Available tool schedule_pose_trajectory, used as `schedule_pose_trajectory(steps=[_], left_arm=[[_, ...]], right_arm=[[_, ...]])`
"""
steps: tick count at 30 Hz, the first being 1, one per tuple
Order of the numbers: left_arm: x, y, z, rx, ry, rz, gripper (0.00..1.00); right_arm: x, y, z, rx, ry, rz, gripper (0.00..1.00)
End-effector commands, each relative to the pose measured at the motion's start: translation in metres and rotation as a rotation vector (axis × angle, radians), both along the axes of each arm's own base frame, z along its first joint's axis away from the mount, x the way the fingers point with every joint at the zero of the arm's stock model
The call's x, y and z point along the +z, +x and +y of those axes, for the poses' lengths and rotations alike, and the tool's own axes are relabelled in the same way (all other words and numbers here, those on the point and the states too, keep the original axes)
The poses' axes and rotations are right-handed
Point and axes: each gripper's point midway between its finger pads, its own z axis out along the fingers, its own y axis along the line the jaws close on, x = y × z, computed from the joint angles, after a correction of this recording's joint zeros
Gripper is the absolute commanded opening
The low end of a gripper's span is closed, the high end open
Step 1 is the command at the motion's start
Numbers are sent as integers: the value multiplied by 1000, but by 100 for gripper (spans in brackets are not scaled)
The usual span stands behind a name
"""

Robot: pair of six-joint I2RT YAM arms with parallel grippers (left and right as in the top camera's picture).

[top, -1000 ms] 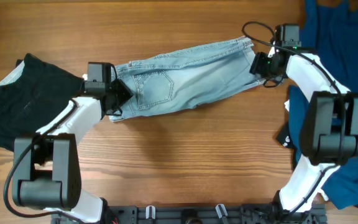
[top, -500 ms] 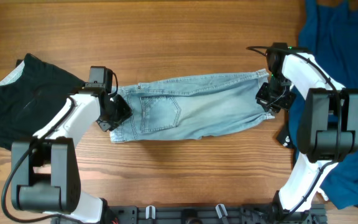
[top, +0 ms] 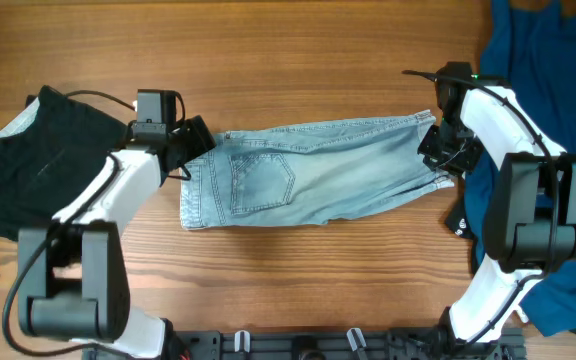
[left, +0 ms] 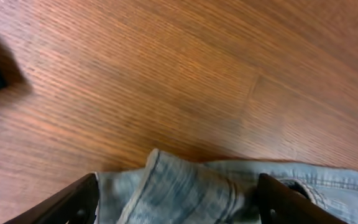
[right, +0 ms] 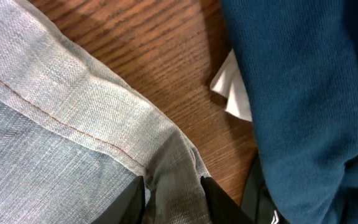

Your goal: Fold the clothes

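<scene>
Shorts (top: 308, 180) flat mid-worktop: right gripper (right: 173, 194) pinches the hem (right: 86, 118) near the right edge, left gripper (left: 176, 194) apparently wide over the waistband (left: 331, 182); lift both ends level.

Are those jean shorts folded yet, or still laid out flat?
Laid out, not folded up: the denim shorts lie stretched lengthwise across the table, back pocket showing, right gripper pinching the hem end.

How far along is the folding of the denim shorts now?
The denim shorts lie flat on the table showing one back pocket, so they seem already halved leg on leg. In hand: right gripper pinches the hem end; left gripper is open at the waistband. Left: the crosswise fold.
</scene>
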Motion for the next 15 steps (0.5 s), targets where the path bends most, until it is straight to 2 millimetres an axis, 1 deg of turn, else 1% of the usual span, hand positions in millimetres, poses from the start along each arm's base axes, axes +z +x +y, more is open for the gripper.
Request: schedule_pose_trajectory(steps=[1, 2, 3, 4, 5, 6, 8, 9, 11, 13, 15], left_arm=[[-2, 13, 2, -11, 26, -41, 79], [-2, 13, 0, -14, 23, -40, 72], [-3, 12, 0, -17, 20, -36, 62], [-4, 11, -2, -23, 10, -29, 45], [-5, 8, -5, -31, -4, -18, 20], [-7, 6, -6, -36, -12, -5, 4], [-9, -8, -5, -35, -13, 48, 4], [-7, -15, -1, -26, -9, 71, 4], [4, -30, 10, 31, -14, 110, 4], [13, -47, 19, 130, -46, 152, 4], [16, -61, 21, 203, -74, 200, 4]], right_arm=[[5, 2, -2, 17, 4, -24, 29], [5, 3, -2, 16, 4, -26, 28], [5, 3, -2, 17, 4, -27, 28], [5, 4, -2, 17, 4, -29, 28], [5, 4, -2, 17, 4, -32, 28], [5, 6, -2, 17, 3, -40, 28], [4, 14, -2, 17, 3, -70, 27], [4, 21, -1, 23, 9, -98, 27], [2, 41, 10, 120, 82, -167, 27], [3, 58, 24, 185, 160, -236, 27], [6, 74, 36, 237, 223, -306, 28]])
